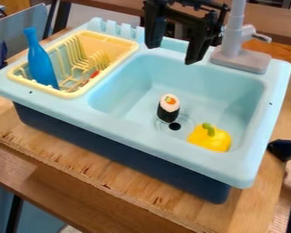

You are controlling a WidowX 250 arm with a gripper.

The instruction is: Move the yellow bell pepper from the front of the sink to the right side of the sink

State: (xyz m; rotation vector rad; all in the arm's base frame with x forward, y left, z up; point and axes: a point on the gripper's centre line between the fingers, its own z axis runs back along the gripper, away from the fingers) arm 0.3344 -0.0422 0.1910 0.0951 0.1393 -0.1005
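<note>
Your hand [173, 53] hangs over the far side of the sink [142, 135], beside the grey faucet [240, 59], its fingers spread wide and holding nothing. Nearest below, the toy sushi roll [168, 109] stands in the basin by the drain [174, 126]. You can expect it to be light and fairly firm, perhaps a little slick; its dark sides look the best hold, and a low knock could tip it. The yellow pepper [210, 138] sits near the basin's front corner.
</note>
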